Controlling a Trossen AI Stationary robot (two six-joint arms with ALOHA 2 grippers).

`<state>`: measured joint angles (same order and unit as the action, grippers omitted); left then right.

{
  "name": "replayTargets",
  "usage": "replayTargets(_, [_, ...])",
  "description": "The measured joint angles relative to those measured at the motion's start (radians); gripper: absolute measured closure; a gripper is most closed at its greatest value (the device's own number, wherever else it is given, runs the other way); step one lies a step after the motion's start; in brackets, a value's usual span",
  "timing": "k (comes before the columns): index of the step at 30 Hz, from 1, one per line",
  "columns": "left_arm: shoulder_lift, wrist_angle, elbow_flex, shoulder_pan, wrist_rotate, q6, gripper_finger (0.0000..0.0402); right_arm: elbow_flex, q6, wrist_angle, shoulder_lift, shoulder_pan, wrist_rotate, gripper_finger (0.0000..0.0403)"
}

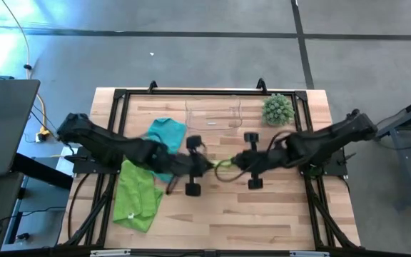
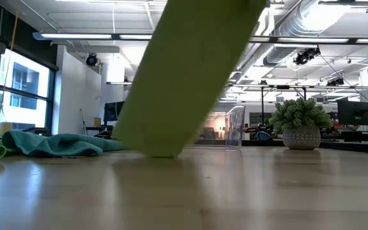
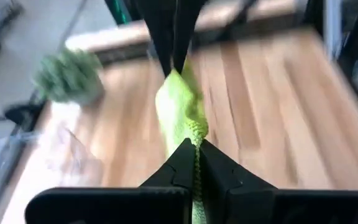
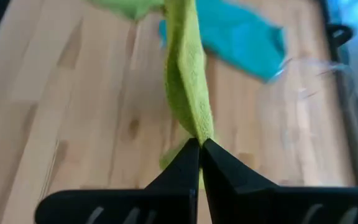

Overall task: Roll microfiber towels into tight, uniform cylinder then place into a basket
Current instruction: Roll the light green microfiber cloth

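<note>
In the high view, at frame centre, only a thin loop of the stretched lime green fuzzy microfiber towel (image 1: 223, 165) shows between the two dark arms, the rest hidden by them. In the low view it fills the upper middle as a blurred slanted band touching the wooden table (image 1: 262, 214). The left gripper (image 3: 197, 160) is clenched on one end and the right gripper (image 4: 200, 151) on the other, and the towel's long axis runs steeply up and down. The clear plastic rectangular basket (image 1: 213, 114), upper centre, holds nothing I can make out. A second lime green towel (image 1: 136, 196) lies crumpled lower left, the teal blue towel (image 1: 164, 135) above it, partly under the left arm
</note>
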<state>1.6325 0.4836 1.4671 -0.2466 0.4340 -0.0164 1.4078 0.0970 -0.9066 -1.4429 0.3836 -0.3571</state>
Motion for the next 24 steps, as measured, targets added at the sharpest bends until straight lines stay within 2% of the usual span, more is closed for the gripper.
replayTargets(3, [0.074,-0.015,0.000,-0.016,0.044,0.043,0.0398,-0.103,0.001,0.078,-0.002,0.012,0.006,0.0403])
replayTargets(8, [0.116,-0.036,0.021,-0.002,0.080,0.127,0.0398,-0.150,0.010,0.095,0.000,0.008,0.008,0.0403])
replayTargets(16, [0.115,-0.091,0.027,0.082,0.178,0.278,0.0398,-0.066,-0.096,-0.007,0.001,-0.046,-0.061,0.0403])
replayTargets(24, [0.106,-0.256,0.027,0.179,0.185,0.519,0.0398,0.075,-0.210,-0.191,0.003,-0.162,-0.143,0.0403])
